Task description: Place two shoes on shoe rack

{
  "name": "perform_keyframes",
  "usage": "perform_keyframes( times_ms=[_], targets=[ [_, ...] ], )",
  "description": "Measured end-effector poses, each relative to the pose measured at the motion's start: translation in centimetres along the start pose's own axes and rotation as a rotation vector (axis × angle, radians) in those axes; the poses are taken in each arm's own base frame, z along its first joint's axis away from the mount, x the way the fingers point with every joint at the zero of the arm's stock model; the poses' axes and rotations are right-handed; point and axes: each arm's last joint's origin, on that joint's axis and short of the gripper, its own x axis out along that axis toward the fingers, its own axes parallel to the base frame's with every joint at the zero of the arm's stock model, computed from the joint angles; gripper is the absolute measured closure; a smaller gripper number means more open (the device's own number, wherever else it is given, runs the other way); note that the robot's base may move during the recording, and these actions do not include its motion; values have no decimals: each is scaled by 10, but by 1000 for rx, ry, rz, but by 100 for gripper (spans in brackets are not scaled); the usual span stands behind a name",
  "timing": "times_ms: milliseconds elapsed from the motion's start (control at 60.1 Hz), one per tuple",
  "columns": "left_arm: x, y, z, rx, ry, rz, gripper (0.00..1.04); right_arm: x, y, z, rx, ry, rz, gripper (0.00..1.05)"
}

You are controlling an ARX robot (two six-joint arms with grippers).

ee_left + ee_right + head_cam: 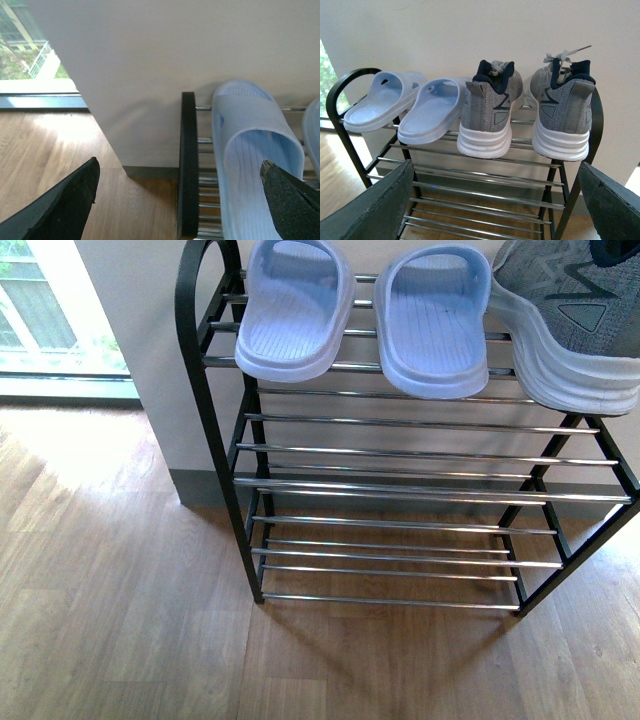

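We found both sandals point(402, 107) and both sneakers point(525, 110) already on the rack's point(215, 440) top shelf; our grippers point(495, 200) gaped wide, empty. Nothing seemed left.

On the black-framed, chrome-rodded shoe rack point(470, 175) sit pale blue ribbed slides point(427, 117) beside grey knit sneakers point(487, 112) with white soles and navy lining.

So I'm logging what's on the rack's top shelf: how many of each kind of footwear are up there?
Sandals: 2, the left sandal and the right sandal
Sneakers: 2, the left sneaker and the right sneaker
Total: 4, all on the rack; its lower shelves look bare.
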Motion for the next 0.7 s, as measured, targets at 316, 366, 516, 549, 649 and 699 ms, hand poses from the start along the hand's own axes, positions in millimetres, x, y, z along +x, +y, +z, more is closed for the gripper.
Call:
perform_keyframes(
  times_ms=[316, 366, 516, 549, 649, 699],
  targets=[
    [-84, 60, -39, -80, -50, 93, 9, 0, 0, 0, 0, 0, 0, 9],
    [-96, 71, -48, -93, -49, 125, 9, 0, 0, 0, 0, 0, 0, 9],
    [-124, 92, -67, -160, -72, 178, 9, 0, 0, 0, 0, 0, 0, 9],
    [-126, 94, -68, -167, -79, 182, 9, 0, 0, 0, 0, 0, 0, 9],
    [-129, 95, -67, -180, -89, 186, 9, 0, 0, 0, 0, 0, 0, 9],
    [-128, 96, -69, -170, -115, 141, 13, 0, 0, 0, 0, 0, 0, 9]
  ],
)
